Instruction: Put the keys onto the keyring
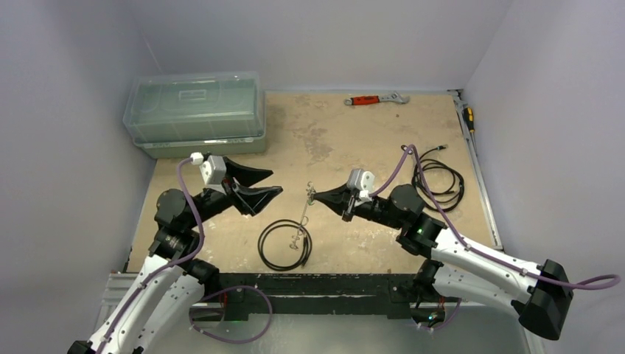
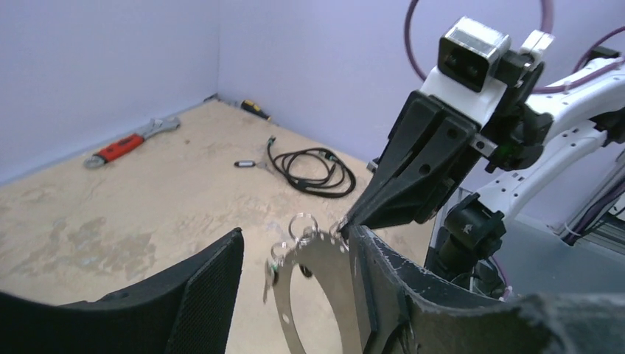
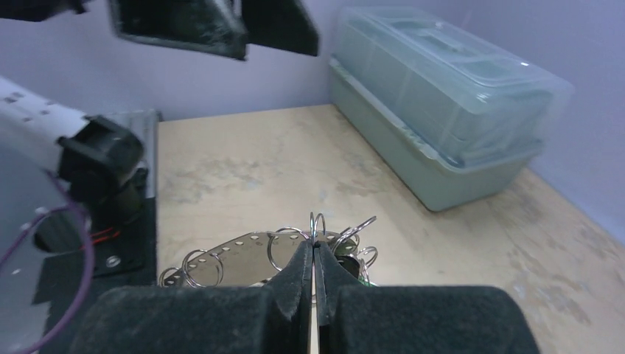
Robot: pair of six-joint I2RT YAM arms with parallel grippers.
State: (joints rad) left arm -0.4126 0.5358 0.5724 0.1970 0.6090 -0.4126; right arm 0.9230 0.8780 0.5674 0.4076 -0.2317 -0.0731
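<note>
right gripper [image 3: 313,249]: fingers pressed shut, pinching the top edge of the keyring [image 2: 318,257], a flat silvery oval band carrying several small wire loops. left gripper [image 1: 277,182]: jaws apart, nothing clamped. in the left wrist view the keyring sits beyond the fingertips, clear of both pads. the left fingers point toward the right arm, and the two grippers face each other, tips near but apart. keyring held off the table [image 1: 346,140], hanging from the right fingertips. from above it shows edge-on as a thin line running from those tips toward the near edge, its low end over the black coil [image 1: 262,242]. in the left wrist view its long axis runs up and down, open face toward the camera. keys [image 2: 270,274]: small silvery bits with a green speck dangle at the band's left rim, too small to count.
</note>
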